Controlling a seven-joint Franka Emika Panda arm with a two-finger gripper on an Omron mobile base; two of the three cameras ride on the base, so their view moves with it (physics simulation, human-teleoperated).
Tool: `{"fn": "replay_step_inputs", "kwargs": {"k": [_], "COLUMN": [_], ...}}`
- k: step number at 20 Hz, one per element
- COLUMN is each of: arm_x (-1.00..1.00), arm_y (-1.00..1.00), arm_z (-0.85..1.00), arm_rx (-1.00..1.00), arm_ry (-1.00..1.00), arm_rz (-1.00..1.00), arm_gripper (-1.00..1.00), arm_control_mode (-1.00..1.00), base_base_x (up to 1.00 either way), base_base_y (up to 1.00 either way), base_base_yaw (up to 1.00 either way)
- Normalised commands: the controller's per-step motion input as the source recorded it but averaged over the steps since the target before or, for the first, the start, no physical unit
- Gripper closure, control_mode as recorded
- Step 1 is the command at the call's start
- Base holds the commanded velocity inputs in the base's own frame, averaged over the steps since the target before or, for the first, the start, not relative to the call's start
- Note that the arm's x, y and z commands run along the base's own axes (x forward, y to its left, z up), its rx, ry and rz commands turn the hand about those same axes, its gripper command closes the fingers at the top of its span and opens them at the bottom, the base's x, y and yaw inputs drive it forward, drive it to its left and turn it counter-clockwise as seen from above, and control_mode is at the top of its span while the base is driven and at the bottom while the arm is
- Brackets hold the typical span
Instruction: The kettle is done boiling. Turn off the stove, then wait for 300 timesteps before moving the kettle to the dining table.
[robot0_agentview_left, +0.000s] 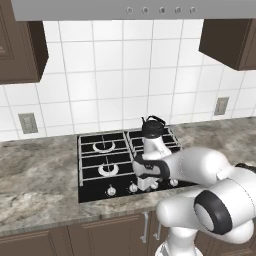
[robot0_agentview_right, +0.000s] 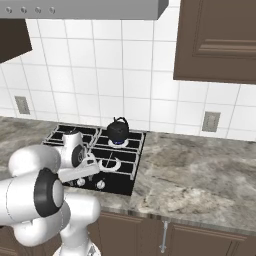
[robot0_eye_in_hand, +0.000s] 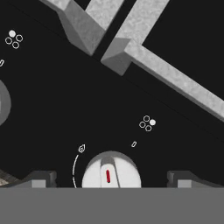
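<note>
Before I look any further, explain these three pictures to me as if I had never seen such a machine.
The white jointed shape is a robot arm on a base that can drive, in a rendered kitchen. Two pictures come from cameras on that base, behind the arm to its left and right; both look down at the same black stove set in a marble counter. The third comes from a camera on the hand itself, looking along its fingers.

A small black kettle sits on a back burner, with a hint of blue beneath it in the right base view. A row of silver knobs runs along the stove's front edge.

The hand hangs low over those knobs. In the hand view the two dark fingertips stand wide apart on either side of one knob with a red mark. They hold nothing.
</note>
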Motion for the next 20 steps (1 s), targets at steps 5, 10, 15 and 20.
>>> {"fn": "replay_step_inputs", "kwargs": {"k": [5, 10, 15, 20], "arm_x": [-0.01, 0.0, -0.1, -0.26], "arm_y": [0.0, 0.0, 0.0, 0.0], "arm_z": [-0.22, -0.13, -0.02, -0.01], "arm_rx": [0.0, 0.0, 0.0, 0.0], "arm_ry": [0.0, 0.0, -0.04, -0.04], "arm_rz": [0.0, 0.0, 0.0, 0.0], "arm_gripper": [1.0, 1.0, 1.0, 1.0], "arm_control_mode": [-1.0, -1.0, -1.0, -1.0], "base_base_x": [0.0, 0.0, 0.0, 0.0], "base_base_y": [0.0, 0.0, 0.0, 0.0], "base_base_yaw": [0.0, 0.0, 0.0, 0.0]}}
